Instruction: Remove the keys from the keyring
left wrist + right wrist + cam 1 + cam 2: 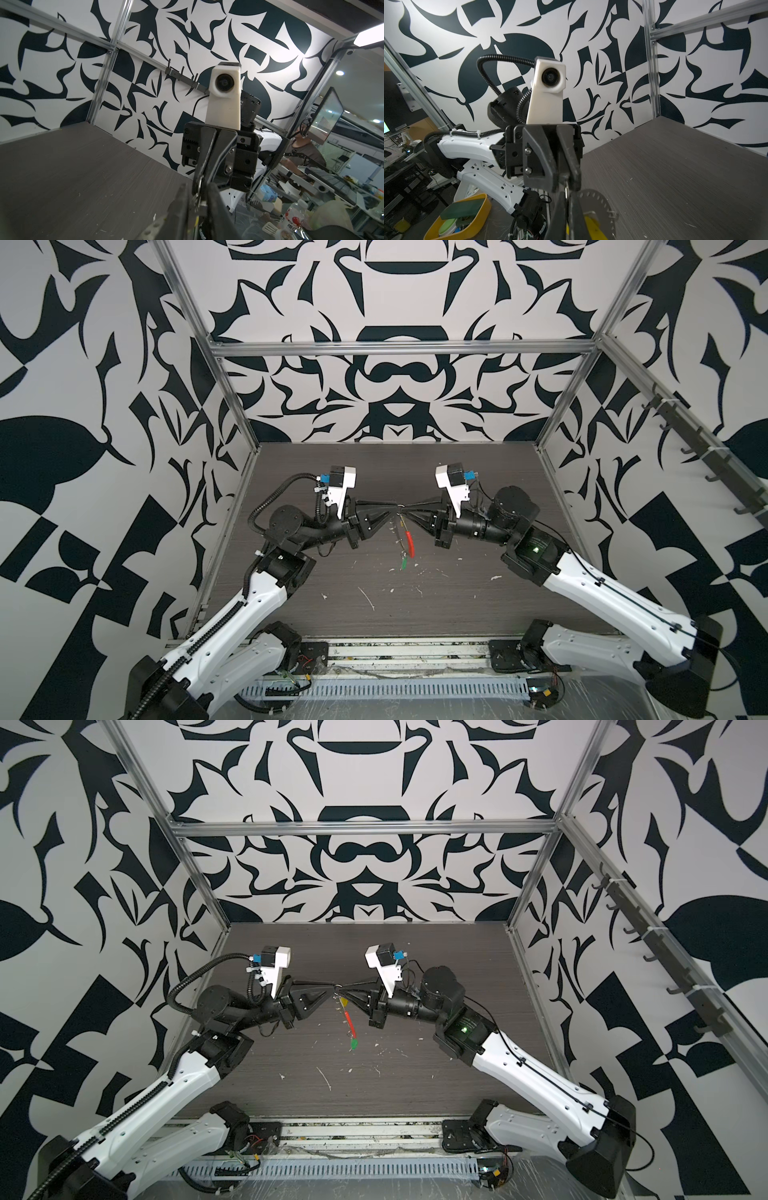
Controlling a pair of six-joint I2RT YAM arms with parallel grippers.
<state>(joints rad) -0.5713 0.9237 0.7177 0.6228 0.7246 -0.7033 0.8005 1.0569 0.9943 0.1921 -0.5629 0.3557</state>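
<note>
Both grippers meet tip to tip above the middle of the dark table (pixel 478 497). The keyring (pixel 401 537), a small silver ring, is at their tips, and a red-headed key hangs below them. A yellow-headed key (pixel 402 525) sits near the ring and a green-headed key (pixel 403 563) lowest. My right gripper (pixel 408 515) is shut on the silver ring (pixel 566 190). My left gripper (pixel 395 510) stands slightly open, and that ring (pixel 198 187) lies in the gap between its fingers. The yellow key (pixel 593 228) shows just past the right fingers.
White flecks and scraps (pixel 368 597) lie scattered on the table's near half. Aluminium frame posts (pixel 232 406) and patterned walls close in the back and sides. A yellow bin (pixel 467 218) stands outside the cell, beyond the left arm.
</note>
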